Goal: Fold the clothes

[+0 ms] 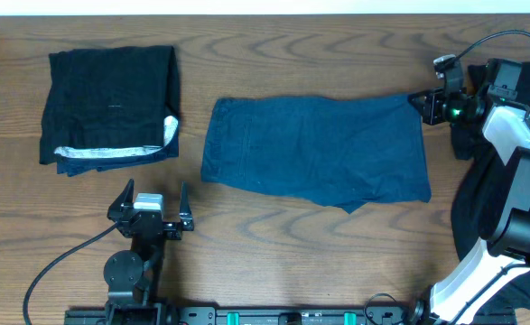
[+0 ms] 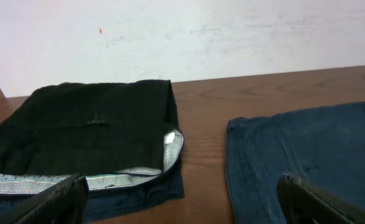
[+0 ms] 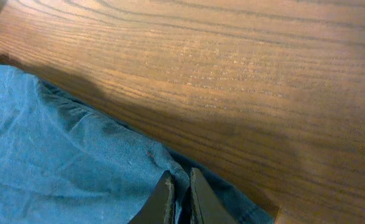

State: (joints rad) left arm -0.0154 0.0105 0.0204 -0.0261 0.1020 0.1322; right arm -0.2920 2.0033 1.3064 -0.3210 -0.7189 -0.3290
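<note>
A blue denim garment (image 1: pixel 314 149) lies spread flat in the middle of the table. My right gripper (image 1: pixel 420 101) is at its far right corner, shut on the cloth edge; the right wrist view shows the fingers (image 3: pixel 181 186) pinching a fold of the blue denim garment (image 3: pixel 58 149). A folded black garment (image 1: pixel 111 104) with a pale patterned waistband lies at the far left. My left gripper (image 1: pixel 152 206) is open and empty near the front edge, between the two garments. In the left wrist view the black garment (image 2: pixel 89 134) is left and the blue garment (image 2: pixel 306 149) right of the open fingers (image 2: pixel 182 202).
A dark pile of cloth (image 1: pixel 481 217) lies at the right edge under the right arm. Bare wooden table (image 1: pixel 337 54) runs along the far side. A cable (image 1: pixel 57 262) loops at the front left.
</note>
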